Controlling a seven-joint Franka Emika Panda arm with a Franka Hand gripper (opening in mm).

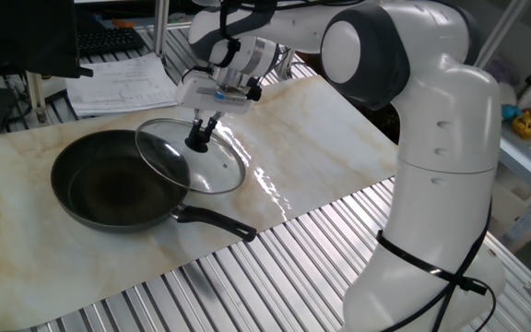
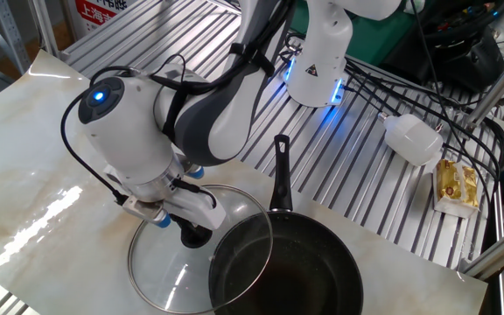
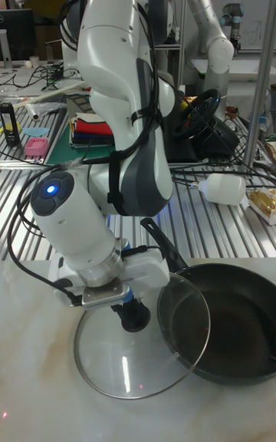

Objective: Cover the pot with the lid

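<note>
The pot [image 1: 109,189] is a shallow black pan on the marble sheet, its long handle [image 1: 215,221] pointing to the front right. The lid [image 1: 212,171], clear glass with a metal rim, lies beside the pot with one edge resting on the pot's rim. My gripper [image 1: 197,138] stands straight above the lid's middle, shut on the black knob. From the other side, the gripper [image 2: 192,234] sits at the knob with the lid [image 2: 169,276] overlapping the pot [image 2: 296,276]. In the tall view the gripper [image 3: 134,319], lid [image 3: 126,361] and pot [image 3: 234,323] stand the same way.
Papers [image 1: 123,83] and a keyboard [image 1: 109,39] lie behind the marble sheet. A white bottle [image 2: 414,138] and a yellow packet [image 2: 456,185] rest on the slatted metal table, past the pot's handle [image 2: 280,171]. The arm's white base [image 1: 441,231] stands at the right.
</note>
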